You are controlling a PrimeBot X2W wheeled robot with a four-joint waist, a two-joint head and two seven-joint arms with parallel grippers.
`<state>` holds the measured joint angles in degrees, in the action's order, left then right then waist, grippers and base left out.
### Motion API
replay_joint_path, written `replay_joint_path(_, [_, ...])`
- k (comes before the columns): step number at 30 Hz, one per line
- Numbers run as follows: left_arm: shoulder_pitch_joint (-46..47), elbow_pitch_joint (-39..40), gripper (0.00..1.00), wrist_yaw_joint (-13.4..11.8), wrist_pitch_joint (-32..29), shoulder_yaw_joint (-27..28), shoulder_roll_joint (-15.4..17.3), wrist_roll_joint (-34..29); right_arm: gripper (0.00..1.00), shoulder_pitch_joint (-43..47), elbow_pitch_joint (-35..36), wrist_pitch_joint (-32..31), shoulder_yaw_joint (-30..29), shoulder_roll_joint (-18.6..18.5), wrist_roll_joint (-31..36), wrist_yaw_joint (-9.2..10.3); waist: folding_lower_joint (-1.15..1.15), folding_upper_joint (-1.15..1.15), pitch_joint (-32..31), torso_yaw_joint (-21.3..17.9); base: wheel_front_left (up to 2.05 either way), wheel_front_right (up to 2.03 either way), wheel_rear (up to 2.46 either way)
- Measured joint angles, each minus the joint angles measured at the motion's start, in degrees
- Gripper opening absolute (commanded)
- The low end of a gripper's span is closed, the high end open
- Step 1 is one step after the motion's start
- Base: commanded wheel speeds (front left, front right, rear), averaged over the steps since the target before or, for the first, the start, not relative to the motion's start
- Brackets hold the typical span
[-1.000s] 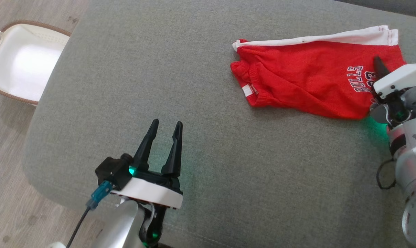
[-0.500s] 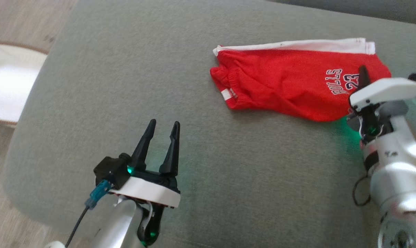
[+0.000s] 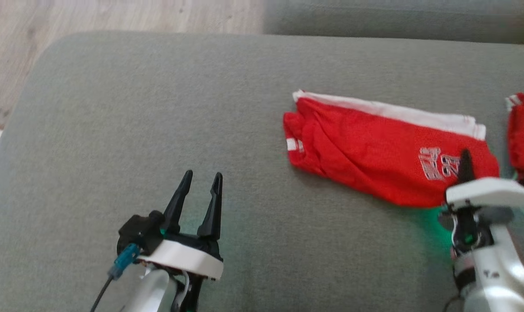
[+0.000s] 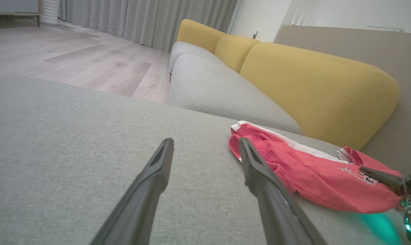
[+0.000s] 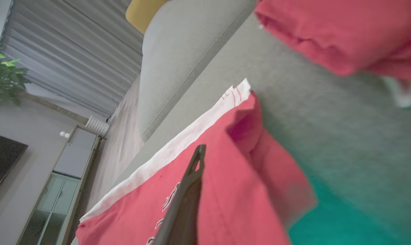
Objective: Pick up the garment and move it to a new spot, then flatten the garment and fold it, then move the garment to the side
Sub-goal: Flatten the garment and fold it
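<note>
My right gripper has its fingers pressed together, pinching the near right end of the red garment just beside its printed number. The garment lies on the grey cushion. My left gripper hovers with its fingers spread, well to the garment's left.

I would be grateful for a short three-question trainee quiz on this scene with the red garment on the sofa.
1. True or false: the left claw holds the red garment.
2. Which one is shut on the garment's printed end? A: left claw. B: right claw.
3. Fill in: another red cloth lies at the head view's ____ edge.
Key: 1 false, it stands open over bare cushion; 2 B; 3 right.
</note>
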<state>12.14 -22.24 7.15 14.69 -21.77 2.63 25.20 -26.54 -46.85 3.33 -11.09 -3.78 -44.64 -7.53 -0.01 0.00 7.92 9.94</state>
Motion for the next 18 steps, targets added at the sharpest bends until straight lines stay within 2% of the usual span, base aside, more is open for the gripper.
replay_joint_path(4, [-1.3,-0.3,1.0,0.0,0.0,-0.1,0.0,-0.2,0.0,4.0,2.1,1.0,-0.4,0.3,0.1,0.0,0.0,0.0,-1.6,-1.8,0.0,0.0,0.0])
replay_joint_path(10, [-2.1,-1.4,1.0,0.0,0.0,-1.0,0.3,-0.6,0.0,4.4,2.1,3.5,-0.2,0.5,2.1,0.0,0.0,0.0,-3.0,-2.6,0.0,0.0,0.0])
replay_joint_path(18, [-2.0,-1.7,1.0,0.0,0.0,-2.3,0.5,-0.6,0.0,-0.6,1.3,6.9,7.3,0.5,-0.6,0.0,0.0,0.0,-3.8,-0.6,0.0,0.0,0.0])
